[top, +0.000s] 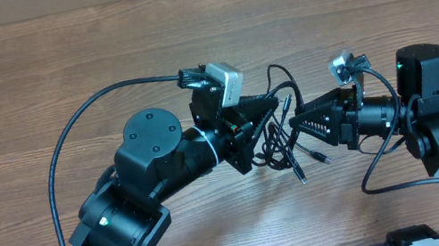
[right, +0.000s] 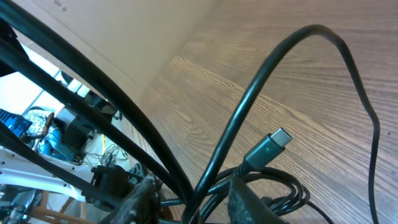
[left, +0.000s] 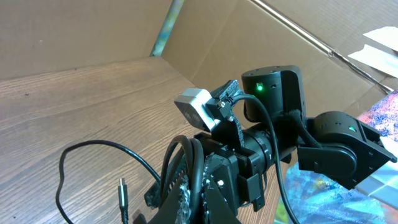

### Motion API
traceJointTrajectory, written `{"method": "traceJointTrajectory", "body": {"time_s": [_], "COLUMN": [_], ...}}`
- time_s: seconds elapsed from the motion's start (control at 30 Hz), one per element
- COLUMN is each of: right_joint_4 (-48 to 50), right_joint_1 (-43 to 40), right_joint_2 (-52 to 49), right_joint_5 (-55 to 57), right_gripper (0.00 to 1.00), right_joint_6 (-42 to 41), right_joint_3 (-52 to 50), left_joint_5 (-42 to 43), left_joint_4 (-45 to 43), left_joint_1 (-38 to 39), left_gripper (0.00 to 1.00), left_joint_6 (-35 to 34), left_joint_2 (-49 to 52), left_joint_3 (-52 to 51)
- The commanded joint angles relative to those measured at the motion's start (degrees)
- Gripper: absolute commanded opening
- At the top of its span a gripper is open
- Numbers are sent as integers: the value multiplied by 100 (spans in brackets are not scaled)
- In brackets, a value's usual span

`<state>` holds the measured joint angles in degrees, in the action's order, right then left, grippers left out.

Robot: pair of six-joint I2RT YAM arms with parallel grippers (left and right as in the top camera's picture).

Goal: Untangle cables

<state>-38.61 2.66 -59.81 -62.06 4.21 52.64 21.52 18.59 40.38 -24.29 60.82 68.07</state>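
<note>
1. Table (top: 99, 54): wood-grain top. Bare board lies on every side of the two claws, with the widest free run ahead of the left claw's outer side. The far edge meets a cardboard panel (left: 267, 50).
2. Left claw (top: 275, 111): closed, pinching strands of the cables (top: 283, 150). It points at the right claw, and the two tips are near each other.
3. Right claw (top: 297, 126): the jaws stand part-way apart and strands pass through the gap. As far as the right wrist view shows, the pads do not press on them.
4. Cables: thin black cords bunched in a knot between and just beside both claw tips. One loop arches beyond the tips toward the far edge. Two plug ends trail off on the near side of the right claw.
5. Left arm's thick lead (top: 59, 160): sweeps a wide arc behind the left claw, well apart from the knot.
6. Overhead only: the whole knot and both trailing ends.
7. Left wrist only: a loose cord curves out to the side of the left claw and ends in a plug (left: 122, 190); whether the plug rests or hangs cannot be told. The silver wrist camera (left: 196, 109) of the right arm sits opposite.
8. Right wrist only: a USB-C plug (right: 270, 146) is raised just ahead of the fingers (right: 249, 205), with one strand arching high over it.
</note>
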Motion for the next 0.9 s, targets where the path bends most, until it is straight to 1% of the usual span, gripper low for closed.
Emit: {"method": "traceJointTrajectory", "body": {"time_s": [0.0, 0.03, 0.13, 0.27, 0.4, 0.53, 0.67, 0.77, 0.8, 0.87], "right_joint_4": [52, 59, 63, 72, 63, 59, 33, -90, -155, -225], "right_joint_1": [-4, -4, -4, -4, -4, -7, -7, -7, -7, -7], "right_joint_2": [0, 0, 0, 0, 0, 0, 0, 0, 0, 0], "right_joint_5": [-63, -63, -63, -63, -63, -63, -66, -63, -63, -63], "right_gripper": [33, 33, 44, 42, 4, 4, 4, 4, 4, 4], "right_joint_6": [4, 4, 7, 7, 7, 7, 2, 4, 7, 9], "right_joint_3": [101, 101, 101, 101, 101, 101, 101, 101, 101, 101], "left_joint_5": [195, 195, 192, 188, 188, 83, -487, -1261, -1989, -2938], "left_joint_4": [-85, -94, -125, -282, -306, -308, -269, -116, -9, 96], "left_joint_1": [0, 26, 114, 289, 319, 304, 299, 271, 254, 234], "left_gripper": [4, 4, 4, 4, 4, 4, 4, 4, 4, 4], "left_joint_6": [-188, -190, -188, -188, -190, -186, 42, 267, 273, 275], "left_joint_2": [-7, -7, -7, 76, 295, 374, 356, 356, 356, 356], "left_joint_3": [116, 116, 116, 116, 116, 116, 116, 116, 116, 116]}}
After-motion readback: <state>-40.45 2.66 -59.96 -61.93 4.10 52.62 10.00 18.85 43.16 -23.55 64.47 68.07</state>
